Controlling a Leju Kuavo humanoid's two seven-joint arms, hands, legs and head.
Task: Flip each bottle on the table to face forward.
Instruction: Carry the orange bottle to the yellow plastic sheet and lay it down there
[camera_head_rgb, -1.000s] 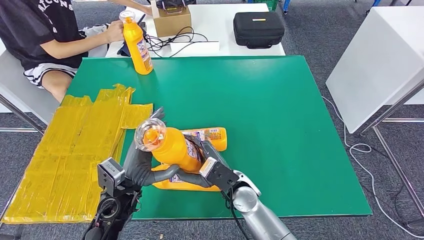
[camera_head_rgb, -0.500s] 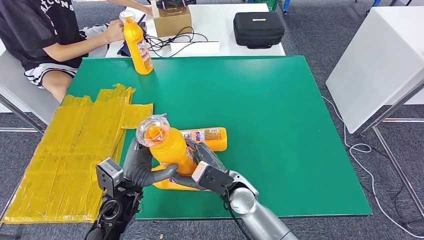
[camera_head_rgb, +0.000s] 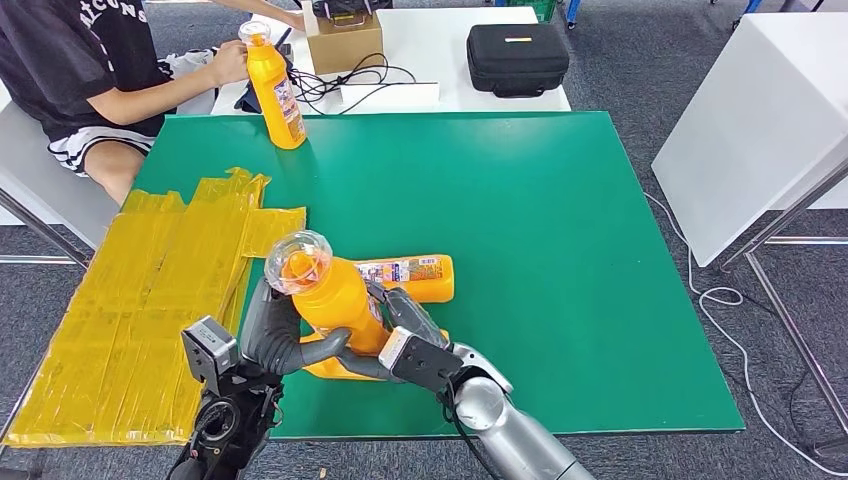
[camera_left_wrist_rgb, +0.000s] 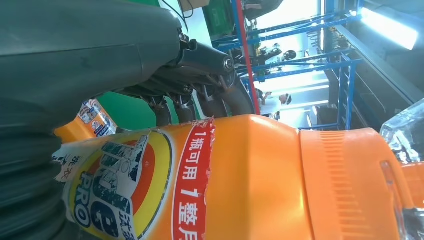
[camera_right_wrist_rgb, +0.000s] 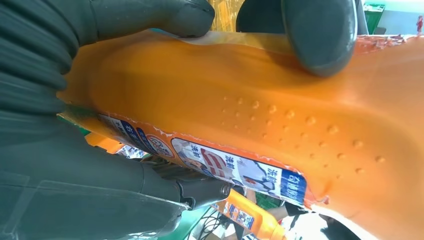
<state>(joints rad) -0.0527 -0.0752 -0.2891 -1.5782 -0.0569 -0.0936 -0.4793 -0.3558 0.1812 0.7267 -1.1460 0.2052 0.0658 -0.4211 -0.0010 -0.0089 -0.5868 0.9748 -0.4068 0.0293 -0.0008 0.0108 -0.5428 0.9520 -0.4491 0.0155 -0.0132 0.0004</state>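
Both hands wrap the orange bottle (camera_head_rgb: 335, 295), left hand (camera_head_rgb: 272, 335) and right hand (camera_head_rgb: 405, 335), tilted above the near tabletop (camera_head_rgb: 560, 260), clear cap up, torn label showing.

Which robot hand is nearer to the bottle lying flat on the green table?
Right. The right hand grips the raised bottle just in front of the lying bottle, well above it. The left hand holds the raised bottle's far side, farther away.
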